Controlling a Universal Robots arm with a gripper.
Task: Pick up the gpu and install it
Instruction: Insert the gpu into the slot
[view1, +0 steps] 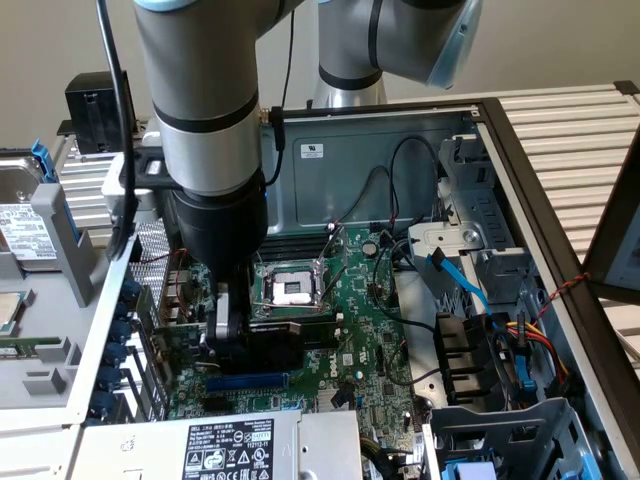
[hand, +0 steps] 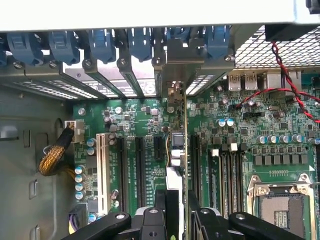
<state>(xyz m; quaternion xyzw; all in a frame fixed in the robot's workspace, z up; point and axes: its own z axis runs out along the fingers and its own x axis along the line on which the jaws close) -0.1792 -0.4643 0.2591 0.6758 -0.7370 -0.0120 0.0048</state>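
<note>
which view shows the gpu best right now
The wrist view: the gpu stands edge-on in the claw, its silver bracket up at the rear slots. In the exterior view the arm hides much of it, leaving a dark strip beside the claw.

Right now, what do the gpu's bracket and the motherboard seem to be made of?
The gpu has a bracket that looks like bare sheet metal: dull silver sheen, folded tab. The motherboard seems, probably, green-coated fibreglass laminate: matte green surface with soldered parts.

Pincer grips gpu edge-on, seemingly just above motherboard slot.
</note>
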